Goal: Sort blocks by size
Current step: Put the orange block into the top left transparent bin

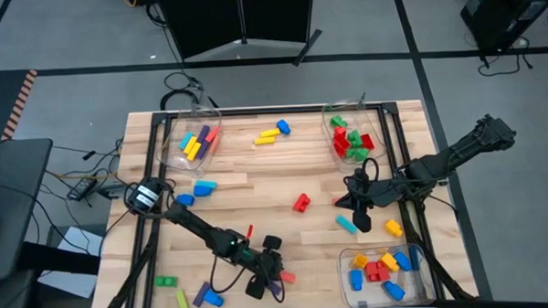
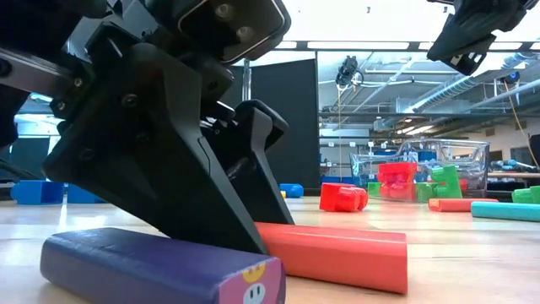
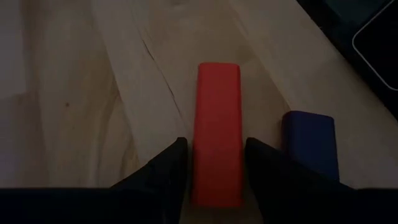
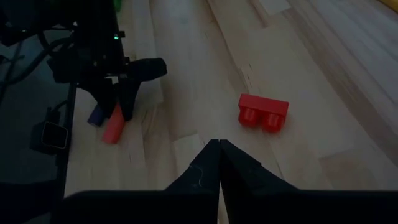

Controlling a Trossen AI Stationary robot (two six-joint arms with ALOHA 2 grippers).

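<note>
Left gripper down at the bench's near edge, fingers open around red bar — close, then lift straight, clear of the purple bar; right gripper fingers together — idle.

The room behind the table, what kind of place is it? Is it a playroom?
Probably a robot lab or workshop, not a playroom. Bare pipes and strip lights run along the ceiling, cables trail over the grey floor, and a wooden table carries two robot arms.
</note>
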